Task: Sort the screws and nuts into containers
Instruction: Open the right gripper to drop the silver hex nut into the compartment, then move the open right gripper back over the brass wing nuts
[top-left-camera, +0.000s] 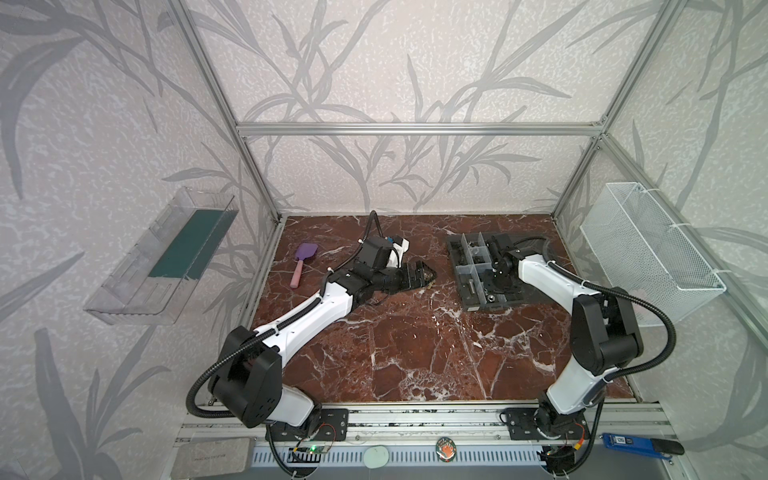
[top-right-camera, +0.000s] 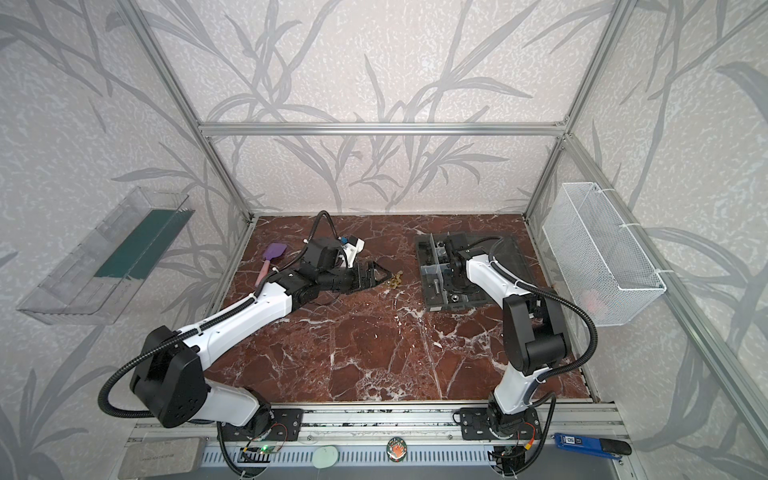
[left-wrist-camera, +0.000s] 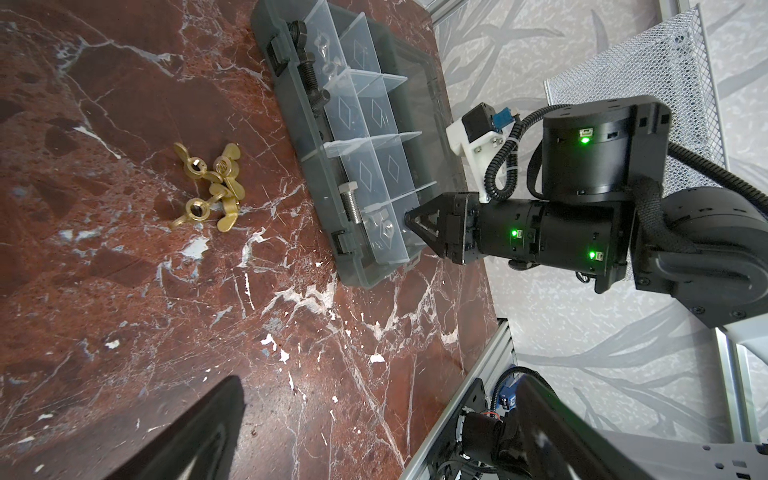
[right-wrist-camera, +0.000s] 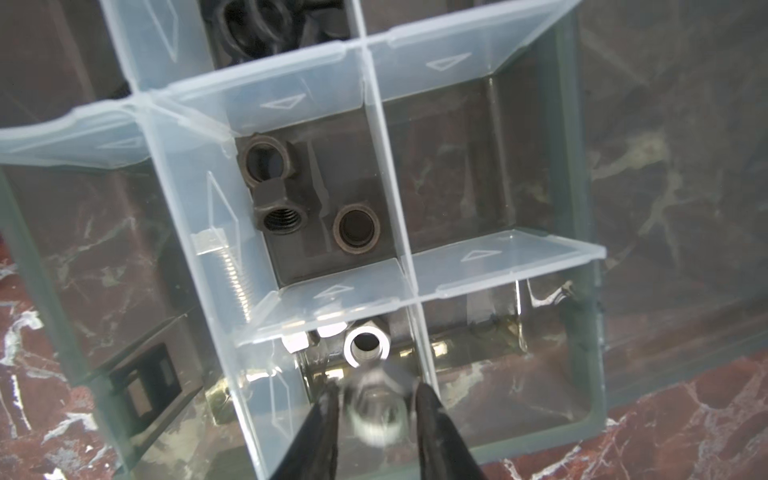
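The containers are compartments of a grey organizer box (top-left-camera: 465, 286) (top-right-camera: 432, 301) (left-wrist-camera: 353, 274) (right-wrist-camera: 582, 166) at the back right of the table. My right gripper (top-left-camera: 494, 284) (left-wrist-camera: 409, 218) (right-wrist-camera: 378, 415) points down into a near compartment, jaws slightly apart. A blurred silver nut (right-wrist-camera: 376, 409) sits loose between them, above other silver nuts (right-wrist-camera: 368, 347). Black nuts (right-wrist-camera: 274, 195) fill the adjoining compartment. Black screws (left-wrist-camera: 309, 70) and a silver screw (left-wrist-camera: 348, 203) lie in the side compartments. My left gripper (top-left-camera: 428, 276) (left-wrist-camera: 380, 380) is wide open and empty, beside several brass wing nuts (top-right-camera: 395, 280) (left-wrist-camera: 212, 183).
A purple spatula (top-left-camera: 305, 259) lies at the back left of the table. A white mesh basket (top-left-camera: 648, 253) hangs on the right wall and a clear shelf (top-left-camera: 166, 253) on the left wall. The box's transparent lid (left-wrist-camera: 419, 83) lies open on its right side.
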